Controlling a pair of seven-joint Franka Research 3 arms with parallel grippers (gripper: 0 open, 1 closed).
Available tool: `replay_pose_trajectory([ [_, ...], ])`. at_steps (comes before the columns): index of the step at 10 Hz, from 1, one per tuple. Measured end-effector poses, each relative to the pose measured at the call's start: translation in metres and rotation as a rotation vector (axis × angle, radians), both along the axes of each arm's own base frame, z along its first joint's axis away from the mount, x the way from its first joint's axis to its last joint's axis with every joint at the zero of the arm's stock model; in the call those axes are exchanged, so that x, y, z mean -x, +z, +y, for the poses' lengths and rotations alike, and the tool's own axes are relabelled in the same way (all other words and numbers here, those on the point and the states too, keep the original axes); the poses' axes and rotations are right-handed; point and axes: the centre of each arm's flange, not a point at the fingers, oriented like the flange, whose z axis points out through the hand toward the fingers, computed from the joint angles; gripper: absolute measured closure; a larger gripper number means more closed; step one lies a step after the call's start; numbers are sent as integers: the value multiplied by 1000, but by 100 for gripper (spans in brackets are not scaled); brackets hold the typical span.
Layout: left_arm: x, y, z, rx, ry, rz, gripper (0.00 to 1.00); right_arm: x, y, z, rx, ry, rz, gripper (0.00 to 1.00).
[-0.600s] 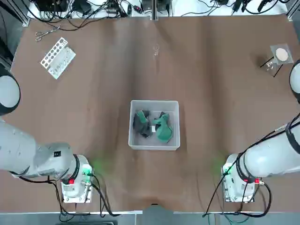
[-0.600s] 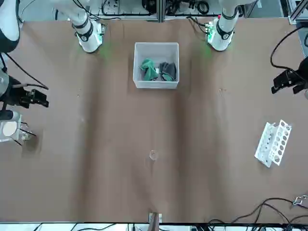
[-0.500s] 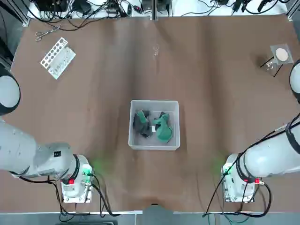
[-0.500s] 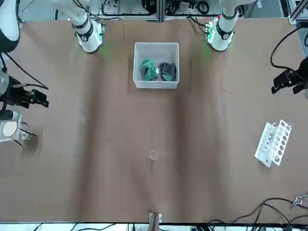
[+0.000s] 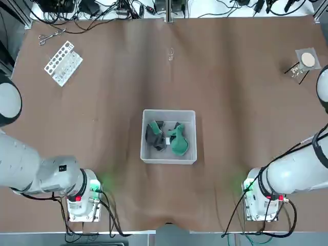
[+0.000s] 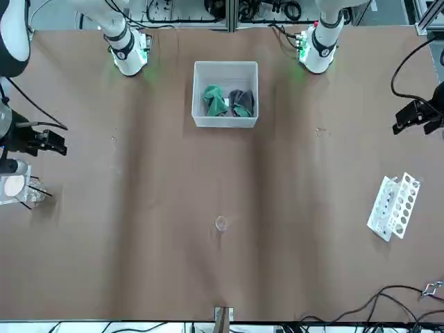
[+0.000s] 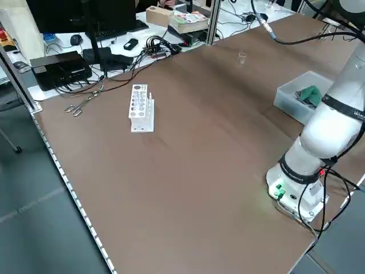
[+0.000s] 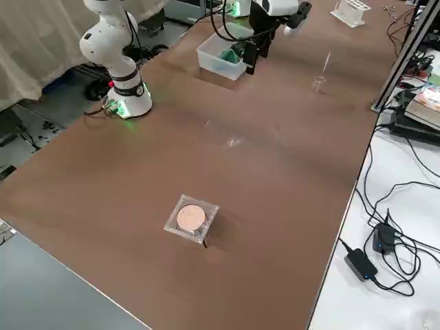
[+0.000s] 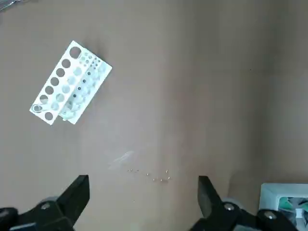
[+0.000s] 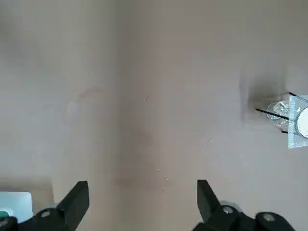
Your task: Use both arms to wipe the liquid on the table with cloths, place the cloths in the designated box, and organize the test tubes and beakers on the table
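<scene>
Both cloths point(image 5: 168, 137) in box point(image 5: 168, 158); left gripper point(image 9: 139, 202), right gripper point(image 10: 139, 204) wide, empty; next, approach box with left gripper.

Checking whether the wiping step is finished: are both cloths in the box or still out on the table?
In. The green cloth and the dark cloth lie bunched side by side inside the box.

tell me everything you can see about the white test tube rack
The test tube rack is a white, perforated block, looking like plastic, with rows of round holes: bigger ones along one edge, smaller ones beside them. In the left side view it stands upright on the brown table. It sits askew near the far left corner, with metal scissors a little beyond it, not touching. Nothing grips it. Whether any tubes are in it is hard to tell.
</scene>
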Motion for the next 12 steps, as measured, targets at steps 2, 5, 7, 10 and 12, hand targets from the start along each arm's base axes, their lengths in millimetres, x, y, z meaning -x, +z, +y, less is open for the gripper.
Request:
replay_pose_trajectory([
  [2, 1, -10, -19, 4, -32, 24, 1, -1, -7, -1, 1, -5, 1, 1],
  [5, 30, -38, -108, 31, -145, 100, 0, -3, -45, -20, 7, -38, 11, 1],
  [7, 68, -65, -189, 21, -242, 164, 0, -4, -73, -33, 10, -60, 40, 1],
  [10, 142, -140, -336, -32, -283, 138, 0, -11, -96, -32, 14, -58, 64, 1],
  [12, 207, -199, -404, -42, -303, 119, 0, -12, -100, -32, 14, -57, 69, 1],
])
